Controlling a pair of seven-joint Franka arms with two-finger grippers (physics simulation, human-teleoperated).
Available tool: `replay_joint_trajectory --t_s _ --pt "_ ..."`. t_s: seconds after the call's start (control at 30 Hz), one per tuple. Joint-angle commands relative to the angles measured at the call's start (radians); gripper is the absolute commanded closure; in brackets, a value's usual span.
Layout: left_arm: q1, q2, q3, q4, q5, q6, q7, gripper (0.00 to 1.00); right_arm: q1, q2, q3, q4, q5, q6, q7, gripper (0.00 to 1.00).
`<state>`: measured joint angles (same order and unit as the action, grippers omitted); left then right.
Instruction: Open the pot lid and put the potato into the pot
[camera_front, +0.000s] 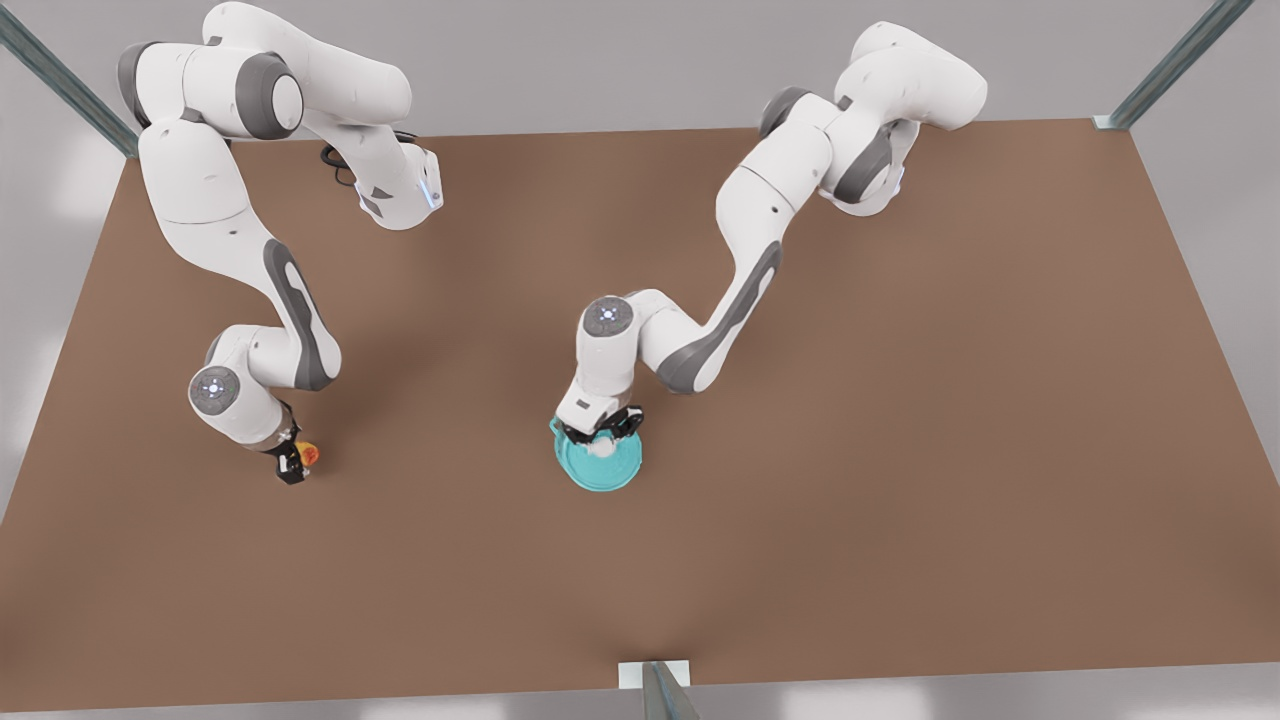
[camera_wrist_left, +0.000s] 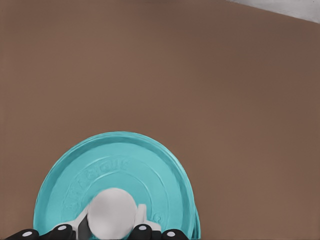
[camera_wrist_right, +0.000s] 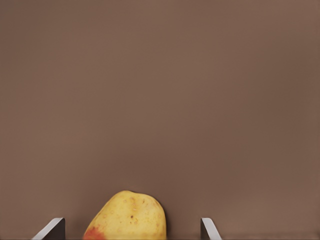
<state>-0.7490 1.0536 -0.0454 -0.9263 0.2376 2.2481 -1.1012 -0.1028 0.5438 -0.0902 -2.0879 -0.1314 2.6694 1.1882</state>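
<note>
Left tool (camera_front: 601, 437) clamped on the knob of the lid (camera_wrist_left: 116, 172) — lid near mid-desk (camera_front: 900, 450). Right tool (camera_front: 296, 458) spread apart around the potato (camera_wrist_right: 127, 217), at the front view's left.

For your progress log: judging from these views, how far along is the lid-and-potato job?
Done: nothing yet; the lid sits on the pot. In hand: the left pincer is closed on the lid's knob; the right pincer is open astride the potato on the table. Left: lifting the lid, grasping the potato, dropping it in.
</note>
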Motion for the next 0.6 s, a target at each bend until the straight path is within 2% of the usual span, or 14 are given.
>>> replay_joint_trajectory --t_s 0.0,0.07,0.13,0.2,0.23,0.27,0.33,0.37,0.57 --pt "0.079 -0.015 -0.004 0.001 -0.04 -0.012 0.099 0.62 0.003 -0.001 0.001 -0.001 -0.002 0.0 0.077 0.0" --pt "0.272 0.028 -0.01 0.001 -0.069 0.039 0.426 0.62 0.012 -0.001 0.001 -0.003 -0.002 0.0 0.093 0.0" --pt "0.318 0.103 0.002 0.001 -0.067 0.134 0.504 0.62 0.012 -0.001 0.001 -0.003 -0.002 0.001 0.093 0.01" --pt "0.333 0.131 0.002 0.0 -0.067 0.151 0.566 0.6 0.012 -0.002 0.001 -0.003 -0.002 0.0 0.096 0.08" --pt "0.336 0.128 0.002 0.0 -0.067 0.146 0.584 0.0 0.012 -0.001 0.001 -0.001 -0.002 0.0 0.103 0.1" --pt "0.344 0.094 0.002 0.003 -0.064 0.038 0.629 0.0 0.012 -0.001 0.003 -0.001 -0.002 0.0 0.106 0.13" --pt "0.362 -0.079 -0.002 0.007 -0.069 -0.267 0.805 0.0 0.015 -0.001 0.003 -0.001 -0.002 0.0 0.114 0.19" --pt "0.396 -0.162 -0.002 0.007 -0.07 -0.467 0.994 0.0 0.018 -0.002 0.001 -0.003 -0.002 0.0 0.126 0.26" --pt "0.464 -0.25 -0.004 0.007 -0.087 -0.642 1.1 0.0 0.02 -0.004 0.003 -0.001 -0.004 0.0 0.143 0.47"
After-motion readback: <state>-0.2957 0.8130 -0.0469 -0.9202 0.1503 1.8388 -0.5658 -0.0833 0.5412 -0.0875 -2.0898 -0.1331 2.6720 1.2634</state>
